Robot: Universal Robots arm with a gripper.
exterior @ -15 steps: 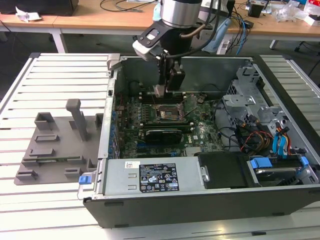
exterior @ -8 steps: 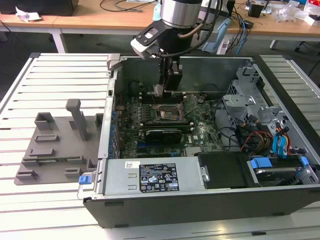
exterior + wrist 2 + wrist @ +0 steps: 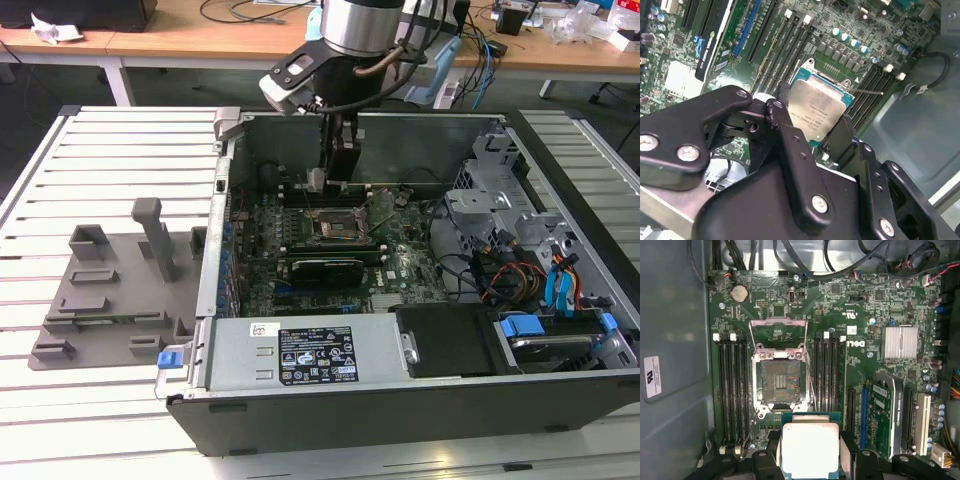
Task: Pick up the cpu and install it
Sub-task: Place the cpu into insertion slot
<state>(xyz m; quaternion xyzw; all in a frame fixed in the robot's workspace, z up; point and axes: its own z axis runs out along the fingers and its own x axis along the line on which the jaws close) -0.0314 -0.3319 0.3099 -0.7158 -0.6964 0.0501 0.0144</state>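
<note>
Exterior view is looking down from high and well back on the open case [image 3: 400, 415], taking in the whole board [image 3: 400, 270]. First wrist view is staring straight down at that board, near. Second wrist view is peering slantwise past the gripper [image 3: 812, 112], very close. Both wrist views are sharing the cpu [image 3: 810, 450] and memory slots [image 3: 730, 390]

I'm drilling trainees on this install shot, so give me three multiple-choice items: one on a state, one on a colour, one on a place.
1. The socket is: A empty; B filled; C under a cooler.
2. The board is: A green; B red; C white.
3. Where is the cpu? A in the socket; B between the fingers; C on the tray.
Answers: A, bare contacts show in the first wrist view; A, the board is green; B, the fingers clamp it clear of the socket.
</note>
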